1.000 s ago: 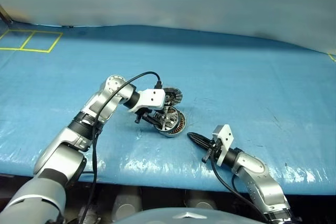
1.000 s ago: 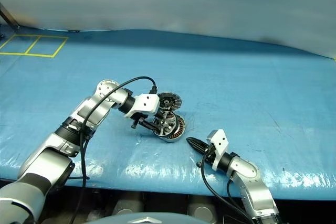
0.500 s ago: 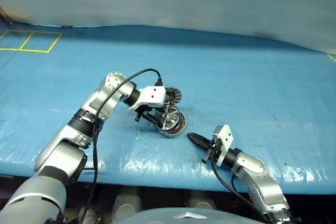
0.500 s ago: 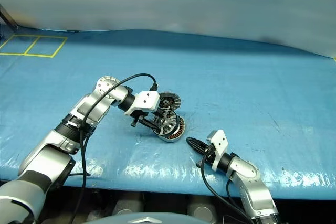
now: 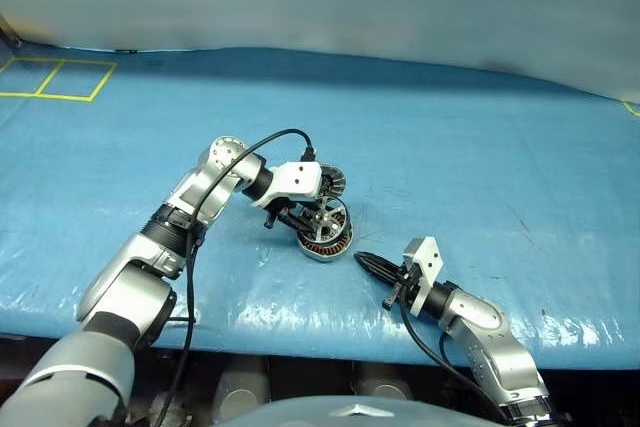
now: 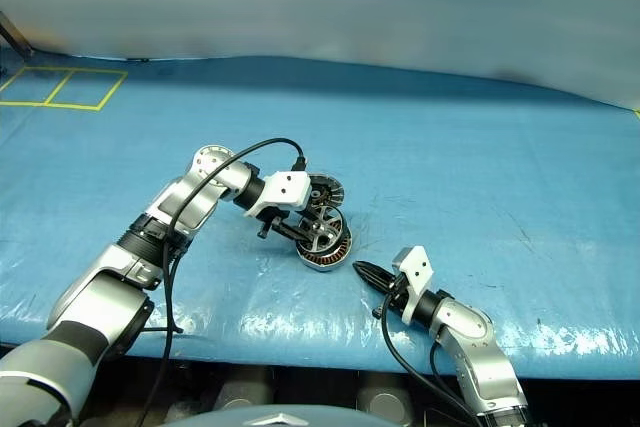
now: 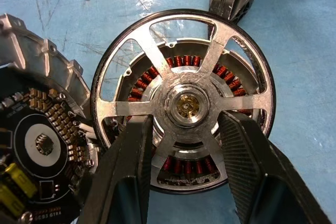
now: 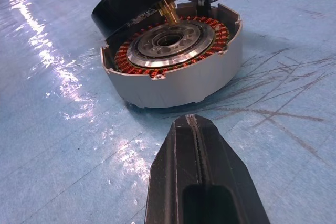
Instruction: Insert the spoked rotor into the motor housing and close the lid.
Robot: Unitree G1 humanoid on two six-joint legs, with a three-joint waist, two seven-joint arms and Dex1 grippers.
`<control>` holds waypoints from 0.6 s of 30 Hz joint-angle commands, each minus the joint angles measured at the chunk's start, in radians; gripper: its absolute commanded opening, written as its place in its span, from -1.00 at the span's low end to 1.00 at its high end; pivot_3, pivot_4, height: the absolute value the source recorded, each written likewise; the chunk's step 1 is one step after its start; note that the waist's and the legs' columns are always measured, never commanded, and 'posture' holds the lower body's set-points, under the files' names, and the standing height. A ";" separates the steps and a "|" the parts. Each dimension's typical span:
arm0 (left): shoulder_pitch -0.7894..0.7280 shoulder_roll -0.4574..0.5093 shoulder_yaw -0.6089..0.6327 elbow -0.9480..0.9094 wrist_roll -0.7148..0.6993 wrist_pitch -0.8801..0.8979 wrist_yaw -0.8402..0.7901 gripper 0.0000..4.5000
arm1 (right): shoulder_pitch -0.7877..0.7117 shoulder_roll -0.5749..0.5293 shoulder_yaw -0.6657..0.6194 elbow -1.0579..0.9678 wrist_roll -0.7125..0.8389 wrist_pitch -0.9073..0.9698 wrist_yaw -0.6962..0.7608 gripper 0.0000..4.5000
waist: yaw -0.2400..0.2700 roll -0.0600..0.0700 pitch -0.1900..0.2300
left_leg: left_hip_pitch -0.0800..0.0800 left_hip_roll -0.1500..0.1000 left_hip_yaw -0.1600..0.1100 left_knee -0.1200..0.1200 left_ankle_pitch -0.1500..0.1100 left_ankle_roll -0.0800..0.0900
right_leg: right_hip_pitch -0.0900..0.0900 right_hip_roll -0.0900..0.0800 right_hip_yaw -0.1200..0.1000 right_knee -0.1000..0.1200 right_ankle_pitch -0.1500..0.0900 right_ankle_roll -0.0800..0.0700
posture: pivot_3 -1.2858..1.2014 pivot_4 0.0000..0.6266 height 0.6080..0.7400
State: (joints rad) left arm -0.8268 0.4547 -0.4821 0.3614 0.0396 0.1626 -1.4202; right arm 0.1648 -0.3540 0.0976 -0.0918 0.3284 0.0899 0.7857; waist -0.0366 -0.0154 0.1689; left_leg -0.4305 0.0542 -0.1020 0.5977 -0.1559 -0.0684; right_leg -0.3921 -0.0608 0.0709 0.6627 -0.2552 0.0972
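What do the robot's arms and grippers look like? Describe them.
Both arms are silver-grey metal segments with black joint bands. Each wrist carries a white block, with a black cable looping back along the arm. The left gripper and right gripper each have two black fingers.

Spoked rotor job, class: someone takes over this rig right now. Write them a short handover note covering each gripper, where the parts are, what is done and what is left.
Left gripper: gripping the spoked rotor at its hub, holding it tilted just above the motor housing, not yet seated.
Right gripper: shut, empty, resting on the blue sheet just short of the housing.
Lid: open, standing on its edge beside the housing.
Done: rotor picked up and brought over the copper windings.
Left: level the rotor, lower its shaft into the centre bore, release, then close the lid.
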 commanded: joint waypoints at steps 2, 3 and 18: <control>-0.022 -0.002 0.007 0.001 0.002 -0.017 -0.006 -0.27 | 0.007 0.001 -0.011 -0.025 0.007 -0.021 0.001 -1.00 | 0.000 0.000 0.000 | 0.000 0.000 0.000 0.000 0.000 0.000 | 0.000 0.000 0.000 0.000 0.000 0.000 | 0.03 -0.52 1.00; -0.020 0.000 0.006 0.000 0.002 -0.017 -0.009 -0.27 | 0.008 0.001 -0.011 -0.024 0.007 -0.022 0.000 -1.00 | 0.000 0.000 0.000 | 0.000 0.000 0.000 0.000 0.000 0.000 | 0.000 0.000 0.000 0.000 0.000 0.000 | 0.03 -0.52 1.00; -0.010 0.016 0.001 -0.007 0.018 -0.039 -0.020 0.03 | -0.007 0.002 -0.007 -0.019 -0.018 -0.030 -0.022 -1.00 | 0.000 0.000 0.000 | 0.000 0.000 0.000 0.000 0.000 0.000 | 0.000 0.000 0.000 0.000 0.000 0.000 | 0.03 -0.52 1.00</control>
State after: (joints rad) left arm -0.8274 0.4683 -0.4859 0.3665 0.0537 0.1488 -1.4430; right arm 0.1626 -0.3536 0.0978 -0.0916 0.3133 0.0832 0.7668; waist -0.0367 -0.0154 0.1689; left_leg -0.4305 0.0542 -0.1020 0.5978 -0.1559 -0.0684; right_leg -0.3920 -0.0609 0.0709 0.6628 -0.2552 0.0972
